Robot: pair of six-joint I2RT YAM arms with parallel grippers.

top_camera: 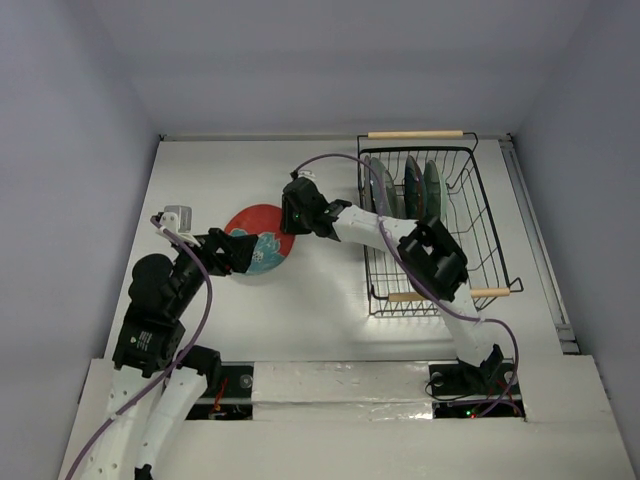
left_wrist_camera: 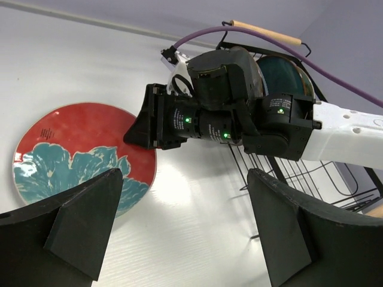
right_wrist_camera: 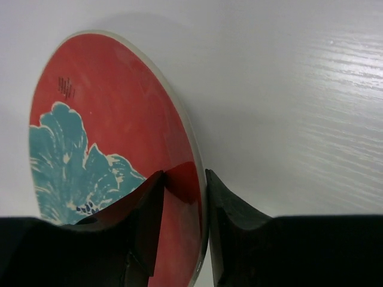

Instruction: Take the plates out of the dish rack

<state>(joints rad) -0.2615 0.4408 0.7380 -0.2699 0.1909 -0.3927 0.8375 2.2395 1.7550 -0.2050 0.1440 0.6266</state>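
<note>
The red plate with teal flowers [top_camera: 258, 236] lies on the white table left of the dish rack [top_camera: 486, 215]. My right gripper [top_camera: 287, 230] reaches left from the rack and is shut on the plate's right rim; in the right wrist view [right_wrist_camera: 184, 179] the rim of the plate [right_wrist_camera: 108, 125] sits between its jaws. My left gripper [top_camera: 240, 256] is open and empty, just above the table at the plate's left edge. In the left wrist view [left_wrist_camera: 185, 177] the plate [left_wrist_camera: 78, 149] is to its left. Four plates [top_camera: 410, 186] stand on edge in the rack.
The black wire rack has wooden handles at the far end [top_camera: 415, 134] and near end [top_camera: 490, 293]. A dark teal plate [left_wrist_camera: 286, 75] shows behind my right arm [left_wrist_camera: 335, 134]. Grey walls enclose the table.
</note>
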